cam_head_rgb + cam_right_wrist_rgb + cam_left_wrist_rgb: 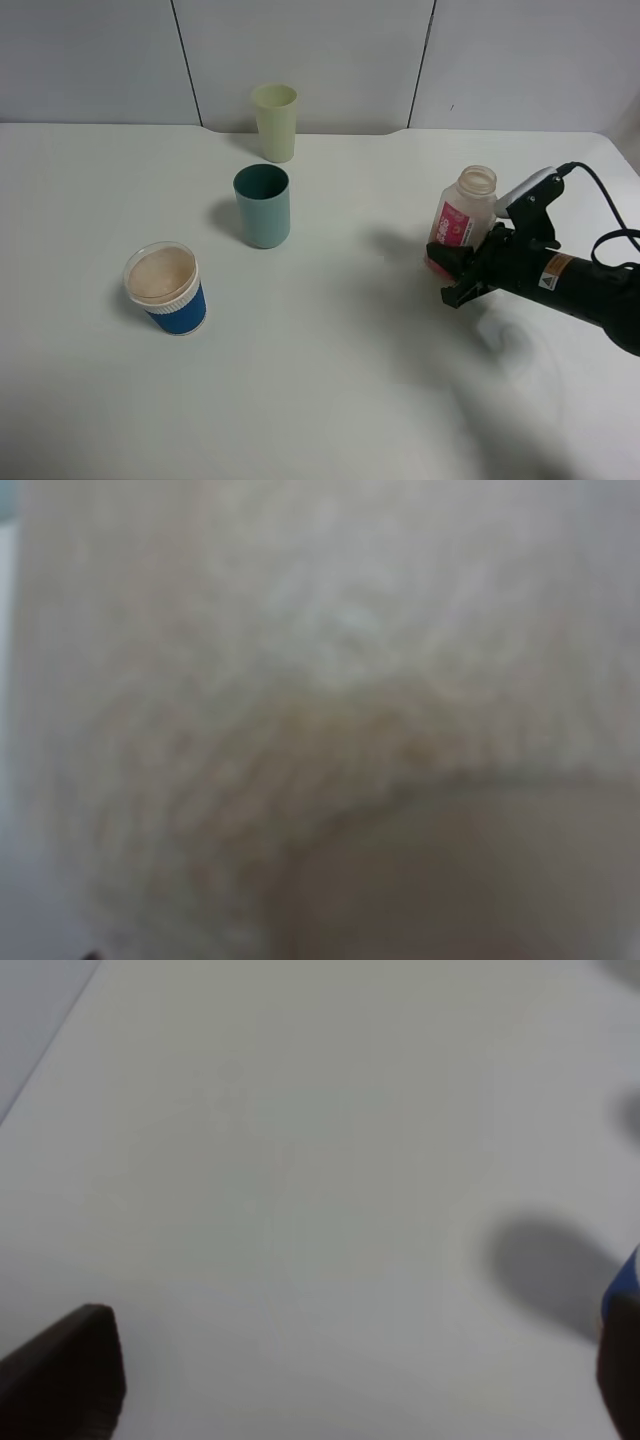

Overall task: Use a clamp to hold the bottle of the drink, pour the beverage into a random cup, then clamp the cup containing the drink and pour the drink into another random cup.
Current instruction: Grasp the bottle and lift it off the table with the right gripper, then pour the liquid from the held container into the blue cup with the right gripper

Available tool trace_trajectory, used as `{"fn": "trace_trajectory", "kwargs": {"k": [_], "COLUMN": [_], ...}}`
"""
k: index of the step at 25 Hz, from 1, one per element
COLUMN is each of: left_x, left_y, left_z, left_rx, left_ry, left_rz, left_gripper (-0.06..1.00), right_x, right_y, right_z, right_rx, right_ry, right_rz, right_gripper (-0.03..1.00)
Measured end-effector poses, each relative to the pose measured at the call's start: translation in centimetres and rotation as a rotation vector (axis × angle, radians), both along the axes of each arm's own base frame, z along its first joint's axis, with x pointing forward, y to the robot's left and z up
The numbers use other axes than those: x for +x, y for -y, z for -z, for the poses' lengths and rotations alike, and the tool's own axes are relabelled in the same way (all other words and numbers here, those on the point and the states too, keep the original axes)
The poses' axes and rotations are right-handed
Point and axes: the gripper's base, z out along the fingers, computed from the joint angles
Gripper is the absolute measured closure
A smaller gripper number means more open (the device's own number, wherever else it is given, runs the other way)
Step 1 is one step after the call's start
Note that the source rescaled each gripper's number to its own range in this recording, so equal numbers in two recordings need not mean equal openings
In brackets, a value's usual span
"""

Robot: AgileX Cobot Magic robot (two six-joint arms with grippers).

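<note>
Currently, the right gripper [449, 272] is clamped on the bottle [466, 212] at the right middle of the high view, gripping it low on the body, beneath the pink-red label. The bottle leans slightly, with its open round neck toward the upper right. Whether its base touches the table [330, 390] cannot be told. The right wrist view is filled by a blurred pale-peach surface pressed close to the lens; no detail can be read from it. The black right arm [585, 285] enters from the right edge and carries an orange band and a black cable.

Left gripper [345, 1370]: not visible in the high view. The left wrist view shows its two dark fingers [70, 1375] well apart, one at the lower left corner and one at the right edge, with only bare white table between them. A blue sliver [628, 1278] sits at the right edge just above the far finger, too blurred to identify.

Cups, high view:
- The blue-and-white cup [167, 292] stands upright at lower left, its inside tan.
- The teal tumbler [263, 207] stands upright left of centre, apart from the others.
- The pale yellow-green tumbler [275, 122] stands upright behind it, near the table's far edge.

All three stand well apart from the bottle.
</note>
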Motion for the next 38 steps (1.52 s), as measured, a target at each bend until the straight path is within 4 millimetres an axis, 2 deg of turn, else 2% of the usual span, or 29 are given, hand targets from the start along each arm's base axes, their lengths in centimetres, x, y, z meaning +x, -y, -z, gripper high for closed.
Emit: {"fn": "trace_trajectory", "kwargs": {"k": [6,10,14,16,27,31,38], "left_x": [0.0,0.0,0.0,0.0,0.0,0.0,0.0], "left_y": [0.0,0.0,0.0,0.0,0.0,0.0,0.0], "left_z": [0.0,0.0,0.0,0.0,0.0,0.0,0.0], "left_rx": [0.0,0.0,0.0,0.0,0.0,0.0,0.0], "left_ry": [0.0,0.0,0.0,0.0,0.0,0.0,0.0], "left_rz": [0.0,0.0,0.0,0.0,0.0,0.0,0.0], "left_gripper": [0.06,0.06,0.06,0.06,0.06,0.06,0.06], "right_x": [0.5,0.6,0.6,0.4,-0.1,-0.5,0.3], "right_y": [-0.1,-1.0,-1.6,-2.7,-4.1,-5.6,-9.5], "right_z": [-2.3,-4.0,-4.3,-4.8,-6.5,-7.3,-8.2], "right_rx": [0.054,0.085,0.096,0.125,0.174,0.189,0.157], "right_ry": [0.058,0.114,0.12,0.128,0.169,0.187,0.151], "right_rz": [0.04,0.067,0.071,0.081,0.057,0.009,-0.071], "right_gripper": [0.95,0.95,0.95,0.95,0.95,0.95,0.95]}}
